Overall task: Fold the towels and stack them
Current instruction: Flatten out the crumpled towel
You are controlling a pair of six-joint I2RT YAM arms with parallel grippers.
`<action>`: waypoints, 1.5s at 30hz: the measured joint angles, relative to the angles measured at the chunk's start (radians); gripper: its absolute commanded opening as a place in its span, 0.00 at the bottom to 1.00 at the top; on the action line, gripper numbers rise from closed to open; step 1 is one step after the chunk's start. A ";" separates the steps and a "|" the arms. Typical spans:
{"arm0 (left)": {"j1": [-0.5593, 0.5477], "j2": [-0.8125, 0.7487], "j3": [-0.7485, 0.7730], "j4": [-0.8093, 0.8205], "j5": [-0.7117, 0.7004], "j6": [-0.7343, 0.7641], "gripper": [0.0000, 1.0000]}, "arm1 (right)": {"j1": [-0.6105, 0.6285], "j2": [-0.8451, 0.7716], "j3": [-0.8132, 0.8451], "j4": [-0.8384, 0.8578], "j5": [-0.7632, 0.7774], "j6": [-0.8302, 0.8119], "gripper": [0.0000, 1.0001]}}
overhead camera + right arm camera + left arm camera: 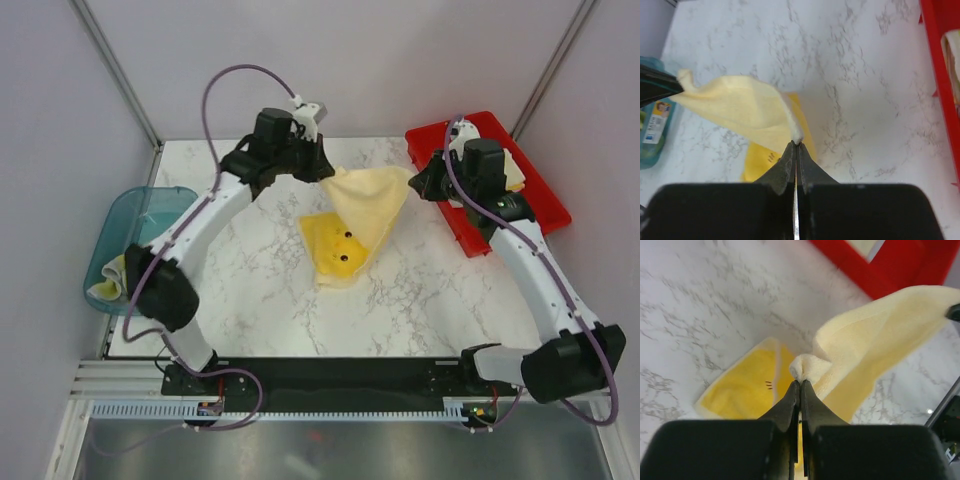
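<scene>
Right, my left gripper (pixel 801 382) has its jaws pinched tight on a bunched corner of the pale yellow towel (pixel 875 335). The corner pokes out just past the tips. My right gripper (pixel 796 144) is likewise clamped on another edge of it, with only a sliver of cloth showing at the tips.

Between the two, the towel hangs stretched in the air above the marble table (pixel 250 300), toward its far middle. Its lower end shows a brighter yellow patch (pixel 335 262), marked with two dark dots. That is the same cloth's other face, not a second towel.

From overhead, the left and right grippers' fingertips are in view at the towel. On the right, the red tray (pixel 548 205) holds a pale bundle (pixel 514 172), mostly hidden behind my right arm. On the left, the teal bin (pixel 125 215) has a crumpled cloth (pixel 108 285) at its near end. Whatever else sits behind the tinted wall is hard to read.
</scene>
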 measured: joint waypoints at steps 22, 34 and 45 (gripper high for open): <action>-0.013 -0.923 -0.342 0.082 0.102 -0.217 0.02 | 0.007 -0.617 0.021 0.174 -0.277 0.113 0.00; 0.037 -0.509 -0.343 0.089 0.094 -0.230 0.02 | 0.001 -0.106 -0.080 0.438 -0.170 0.132 0.00; 0.276 0.159 -0.097 0.211 -0.091 -0.235 0.02 | 0.000 0.634 0.103 0.730 -0.195 0.245 0.00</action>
